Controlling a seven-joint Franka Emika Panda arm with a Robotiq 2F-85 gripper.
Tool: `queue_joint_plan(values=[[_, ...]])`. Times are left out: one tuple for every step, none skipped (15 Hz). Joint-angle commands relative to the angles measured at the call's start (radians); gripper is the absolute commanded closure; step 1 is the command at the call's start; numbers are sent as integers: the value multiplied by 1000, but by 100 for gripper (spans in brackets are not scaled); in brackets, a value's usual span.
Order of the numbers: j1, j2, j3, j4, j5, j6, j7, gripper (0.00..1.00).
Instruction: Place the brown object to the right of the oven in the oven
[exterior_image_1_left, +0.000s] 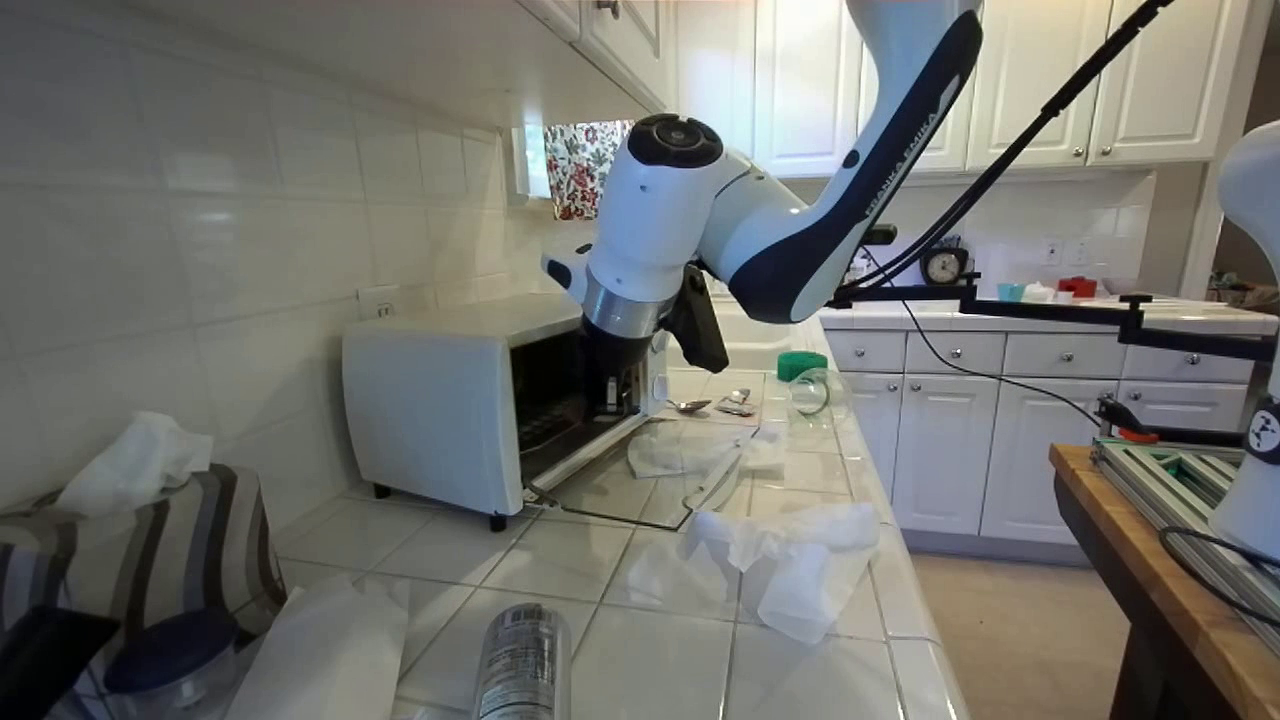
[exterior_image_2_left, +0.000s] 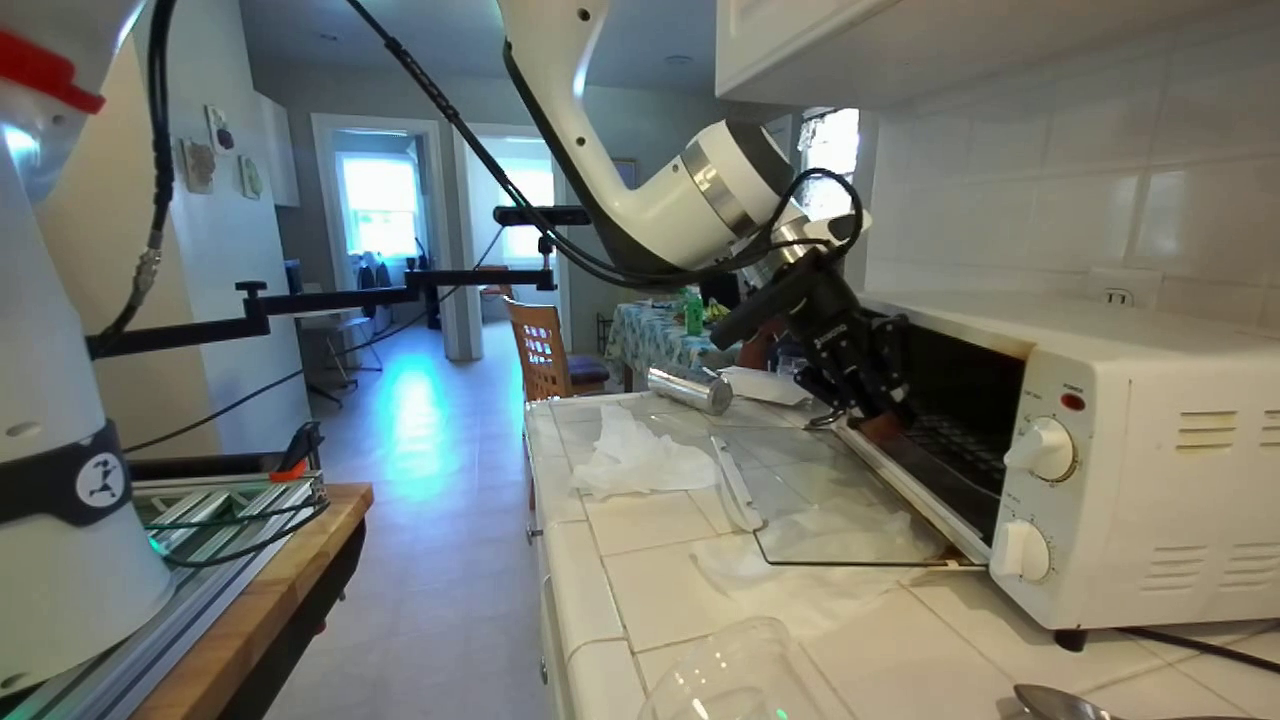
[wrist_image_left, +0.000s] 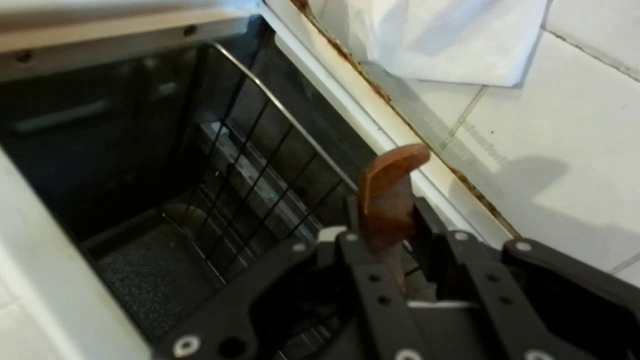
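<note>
1. We see the gripper (wrist_image_left: 387, 215) grasping the brown object (wrist_image_left: 390, 195) between its two fingers, with a curved end sticking out beyond them
2. We find that brown object at the open front of the oven (exterior_image_1_left: 430, 420), near the wire rack (wrist_image_left: 300, 127) in the wrist view; whether they touch, we cannot tell
3. We see the oven's glass door (exterior_image_2_left: 860, 480) lowered over the tiled counter (exterior_image_1_left: 670, 650)
4. Out on the counter we notice crumpled paper (exterior_image_2_left: 645, 460), a metal spoon (exterior_image_1_left: 690, 406), and a green lid (exterior_image_1_left: 803, 365) just beside a clear jar (exterior_image_1_left: 815, 397)
</note>
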Motion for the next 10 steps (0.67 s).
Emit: queue_joint_plan(values=[[49, 41, -45, 36, -66, -56, 65, 93], [-17, 29, 39, 51, -135, -121, 95, 93], [-23, 31, 54, 57, -164, -156, 107, 93], [-40, 30, 85, 64, -195, -209, 115, 93], [-59, 32, 118, 70, -216, -258, 112, 93], [-79, 41, 148, 79, -234, -302, 104, 93], [-95, 46, 177, 87, -246, -348, 95, 93], [-112, 53, 206, 96, -255, -391, 82, 93], [-126, 64, 229, 105, -268, -424, 84, 93], [-136, 71, 247, 114, -287, -451, 96, 93]])
